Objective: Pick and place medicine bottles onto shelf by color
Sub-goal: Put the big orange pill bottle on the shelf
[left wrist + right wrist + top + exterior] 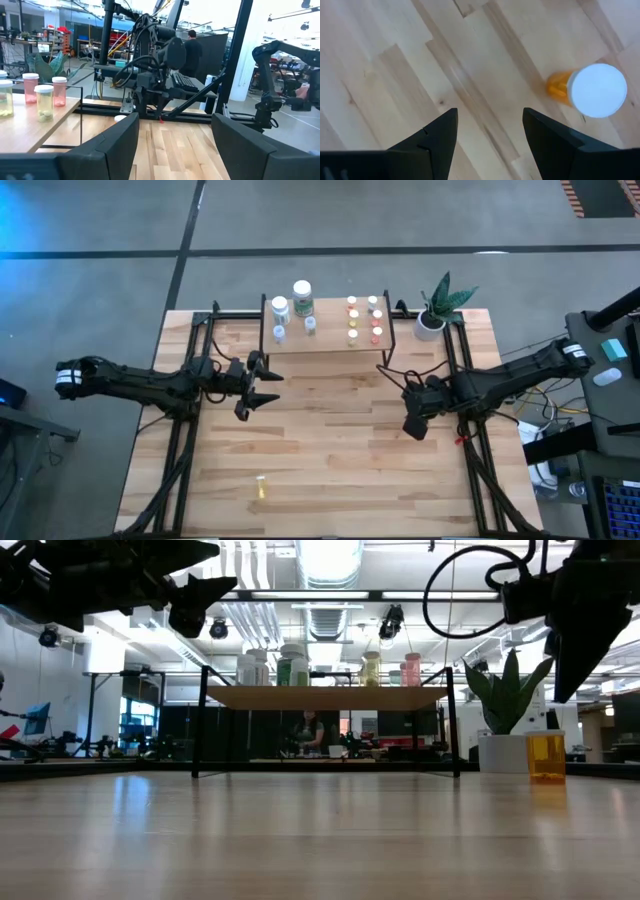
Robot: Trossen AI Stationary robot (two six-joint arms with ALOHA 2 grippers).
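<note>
Your right gripper (489, 137) hangs open and empty, pointing straight down at the pale wooden tabletop (410, 65). The small amber white-capped medicine bottle (590, 90) stands just off to one side of its fingers, not between them. Centre over the cap before descending. The left gripper (262, 385), also open, waits beside the small wood-topped black-legged shelf (330, 340). Behind lies a busy workshop.

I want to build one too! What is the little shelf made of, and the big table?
The small raised shelf looks like pale wood with a smooth top on thin black legs, probably metal. The large plank table seems light wood too: grain lines and board seams show, with a soft sheen.
</note>
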